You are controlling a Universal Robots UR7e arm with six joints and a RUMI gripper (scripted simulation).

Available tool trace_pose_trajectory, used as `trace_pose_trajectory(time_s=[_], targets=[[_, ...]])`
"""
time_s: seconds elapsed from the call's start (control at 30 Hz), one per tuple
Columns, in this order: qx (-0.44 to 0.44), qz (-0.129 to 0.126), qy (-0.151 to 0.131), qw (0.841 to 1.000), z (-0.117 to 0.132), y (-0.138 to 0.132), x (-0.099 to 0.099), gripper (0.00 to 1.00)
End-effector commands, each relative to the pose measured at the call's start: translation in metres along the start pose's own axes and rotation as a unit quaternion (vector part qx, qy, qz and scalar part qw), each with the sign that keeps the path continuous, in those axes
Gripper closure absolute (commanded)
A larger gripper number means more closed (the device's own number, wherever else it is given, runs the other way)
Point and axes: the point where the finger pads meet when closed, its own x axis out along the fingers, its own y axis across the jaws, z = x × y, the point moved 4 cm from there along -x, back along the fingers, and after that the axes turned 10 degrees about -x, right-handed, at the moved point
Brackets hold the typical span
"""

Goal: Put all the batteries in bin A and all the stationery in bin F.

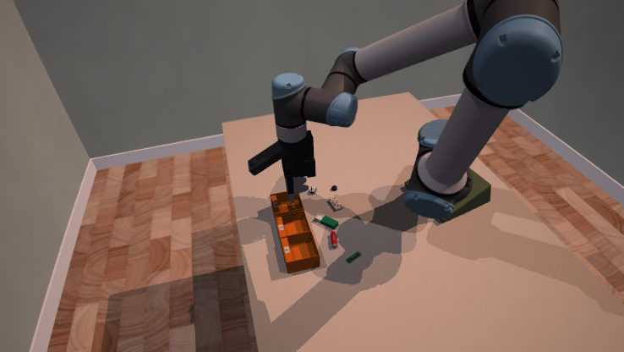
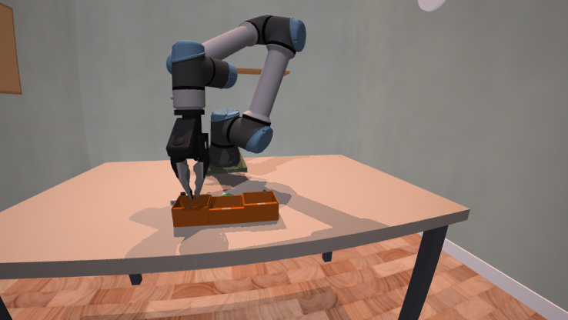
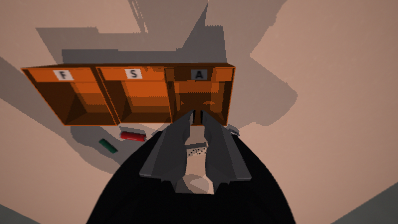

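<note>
An orange tray of three bins stands upright on the table (image 1: 393,271). Bin A (image 1: 286,205) (image 2: 191,215) (image 3: 227,95) is at one end, bin S (image 3: 135,92) is in the middle, and bin F (image 1: 301,257) (image 2: 260,212) (image 3: 75,95) is at the other end. My gripper (image 1: 290,199) (image 2: 193,195) (image 3: 197,110) is shut, pointing down, with its tips just above bin A. I see nothing between the fingers. A red battery (image 1: 333,239) (image 3: 132,135) and a small green bar (image 1: 353,256) (image 3: 108,145) lie on the table beside the tray.
A green-and-white block (image 1: 326,220), a speckled grey piece (image 1: 335,203) (image 3: 197,150), a small white piece (image 1: 312,189) and a small black piece (image 1: 334,188) lie near the tray's A end. The arm's base (image 1: 454,196) stands further right.
</note>
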Motion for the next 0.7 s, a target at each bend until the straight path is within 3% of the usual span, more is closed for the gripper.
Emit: trace_pose_trajectory(time_s=[0.0, 0.3, 0.67], targets=[[0.000, 0.000, 0.000, 1.000, 0.000, 0.000, -0.007, 0.96], [0.000, 0.000, 0.000, 1.000, 0.000, 0.000, -0.035, 0.96], [0.000, 0.000, 0.000, 1.000, -0.002, -0.010, -0.036, 0.96]])
